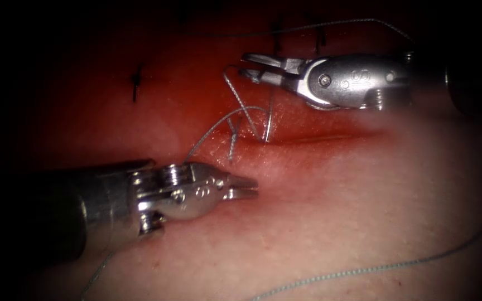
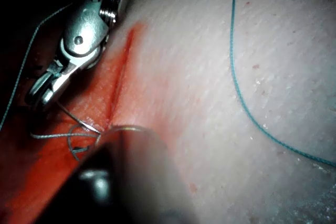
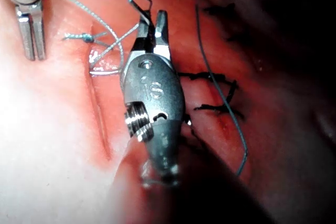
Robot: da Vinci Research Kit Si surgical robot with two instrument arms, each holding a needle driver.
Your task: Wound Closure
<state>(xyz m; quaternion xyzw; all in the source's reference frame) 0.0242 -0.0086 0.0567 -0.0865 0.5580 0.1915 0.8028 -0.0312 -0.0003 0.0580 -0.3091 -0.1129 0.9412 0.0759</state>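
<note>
A pale, finely pebbled tissue (image 1: pixel 364 223) fills the near ground, where a loose braided thread (image 1: pixel 364 270) curves across it. Farther back at left, the left tool (image 1: pixel 246 188), polished steel with a rounded wrist, lies low with its short jaws closed and nothing between them. Just beyond its tip the cut (image 1: pixel 319 139) runs as a thin wet crease, stained with glossy red fluid (image 1: pixel 196 106). There, thread loops rise from the tissue into a small tangle. The right tool (image 1: pixel 250 65) reaches in from the far right, its slim jaws slightly parted around a bend of that thread. Dark stitches (image 1: pixel 136 82) cross the far tissue. The needle stands up out of the cut beside the tangle.
</note>
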